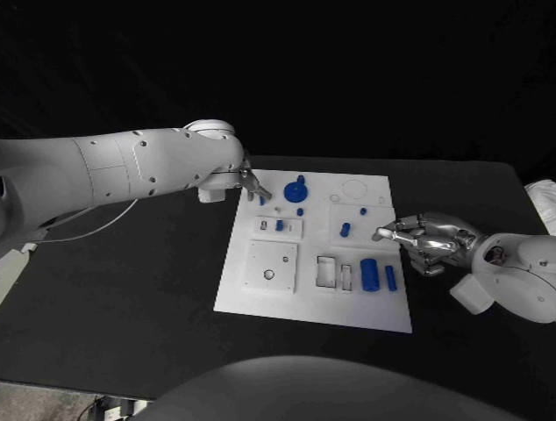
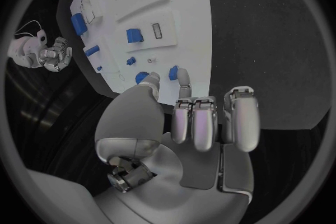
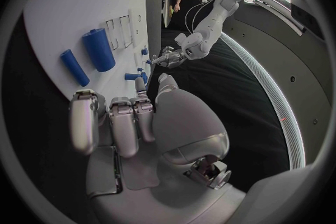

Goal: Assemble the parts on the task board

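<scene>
- Flat white task board [image 1: 260,294], smooth and rectangular, lying mid-desk [image 1: 114,316] on matte black
- Left hand [image 1: 252,185] of polished silver at the board's far left corner, fingers [image 2: 203,123] curled in side by side, holding nothing, fingertips beside a small blue part [image 2: 173,72]
- Right hand [image 1: 424,241] at the board's right edge, fingers [image 3: 122,123] curled inward, empty
- 2 blue cylinders, large [image 1: 369,274] and slim [image 1: 391,278], lying near the right hand
- Rounded blue knob [image 1: 295,189] near the board's far edge
- Rectangular recesses [image 1: 335,274] cut into the board
</scene>
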